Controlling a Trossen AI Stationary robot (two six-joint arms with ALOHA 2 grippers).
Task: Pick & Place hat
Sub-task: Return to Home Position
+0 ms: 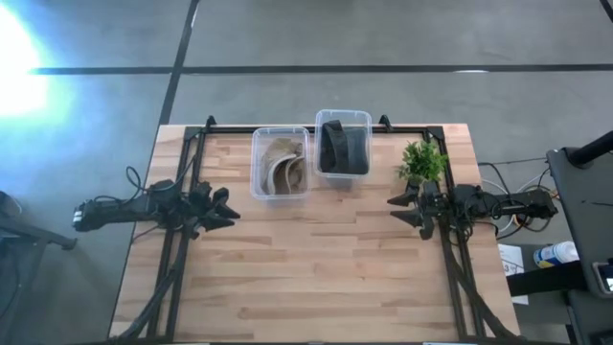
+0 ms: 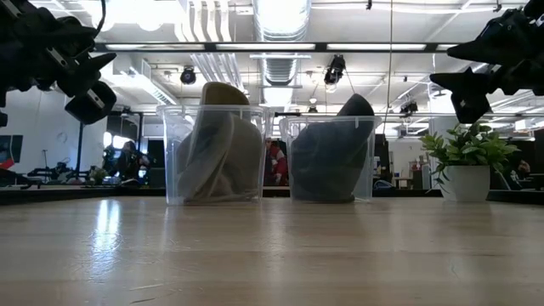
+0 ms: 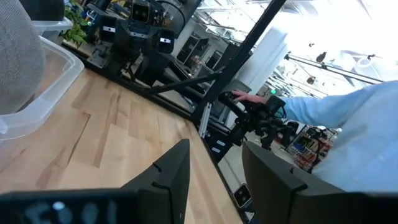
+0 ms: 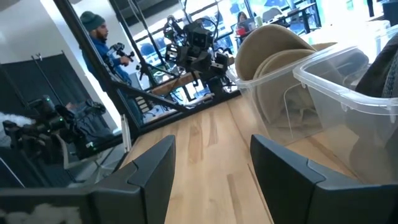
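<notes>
**Caps binned, claws apart**

Your brown caps sit in the left bin, the black cap in the right bin, at the far edge of the tabletop. Left claw hangs by the left edge, right claw by the right, both spread.

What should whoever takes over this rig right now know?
Left gripper: open, empty, raised over the left side of the table.
Right gripper: open, empty, raised over the right side, next to the plant.
Brown caps are in the left transparent bin; black cap is in the right transparent bin.
Done: no cap lies loose on the table.
Left: probably only parking both arms at home.
</notes>
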